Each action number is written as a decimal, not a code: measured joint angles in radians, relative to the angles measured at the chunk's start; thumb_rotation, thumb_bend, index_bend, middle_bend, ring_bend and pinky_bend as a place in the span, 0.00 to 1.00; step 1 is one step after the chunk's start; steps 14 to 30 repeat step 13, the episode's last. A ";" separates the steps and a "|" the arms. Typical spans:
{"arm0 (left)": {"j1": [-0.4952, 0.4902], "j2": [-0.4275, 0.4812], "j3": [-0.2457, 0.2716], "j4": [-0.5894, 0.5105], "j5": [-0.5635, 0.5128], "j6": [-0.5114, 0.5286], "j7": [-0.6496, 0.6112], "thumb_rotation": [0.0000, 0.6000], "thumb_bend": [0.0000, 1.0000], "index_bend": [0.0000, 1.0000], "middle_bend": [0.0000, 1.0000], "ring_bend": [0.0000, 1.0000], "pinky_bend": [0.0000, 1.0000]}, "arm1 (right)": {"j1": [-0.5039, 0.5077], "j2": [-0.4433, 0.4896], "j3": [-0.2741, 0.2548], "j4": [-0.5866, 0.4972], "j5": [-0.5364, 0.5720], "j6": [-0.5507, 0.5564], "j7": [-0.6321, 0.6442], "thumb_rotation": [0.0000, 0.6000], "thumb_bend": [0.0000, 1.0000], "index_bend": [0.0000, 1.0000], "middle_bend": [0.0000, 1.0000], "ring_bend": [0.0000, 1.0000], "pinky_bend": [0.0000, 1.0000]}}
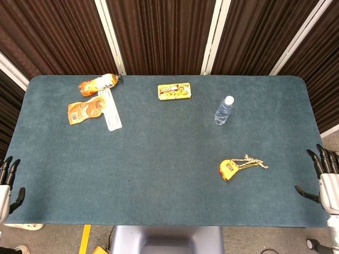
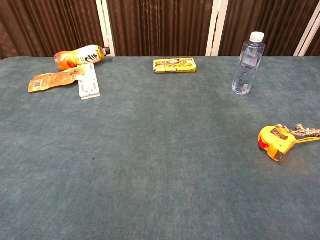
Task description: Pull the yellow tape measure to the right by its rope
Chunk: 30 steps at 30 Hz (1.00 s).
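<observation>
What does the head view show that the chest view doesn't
Only the head view shows the left hand and right hand, open, over the table's ends. The chest view shows nothing the head view lacks. Both show the yellow tape measure with its rope lying loose, water bottle, yellow box and orange bottle.

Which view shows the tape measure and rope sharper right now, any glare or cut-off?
Head view: even light, no glare; yellow tape measure and rope small but whole. Chest view: tape measure larger and crisp, but the rope runs off the right edge.
</observation>
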State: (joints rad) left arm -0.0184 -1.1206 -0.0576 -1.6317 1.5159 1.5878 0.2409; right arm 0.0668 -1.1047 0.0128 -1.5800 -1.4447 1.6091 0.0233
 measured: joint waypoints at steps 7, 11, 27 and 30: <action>-0.034 0.002 0.009 0.005 0.008 -0.060 -0.030 1.00 0.46 0.02 0.00 0.00 0.12 | -0.010 0.008 -0.008 -0.056 -0.007 -0.025 -0.053 1.00 0.17 0.18 0.02 0.01 0.00; -0.054 -0.004 0.004 0.023 0.017 -0.076 -0.038 1.00 0.46 0.03 0.00 0.00 0.11 | -0.011 0.011 -0.014 -0.084 -0.021 -0.043 -0.094 1.00 0.17 0.18 0.03 0.01 0.00; -0.059 -0.011 0.002 0.035 0.029 -0.070 -0.042 1.00 0.46 0.03 0.00 0.00 0.10 | -0.013 0.008 -0.015 -0.090 -0.029 -0.046 -0.111 1.00 0.17 0.18 0.03 0.01 0.00; -0.059 -0.011 0.002 0.035 0.029 -0.070 -0.042 1.00 0.46 0.03 0.00 0.00 0.10 | -0.013 0.008 -0.015 -0.090 -0.029 -0.046 -0.111 1.00 0.17 0.18 0.03 0.01 0.00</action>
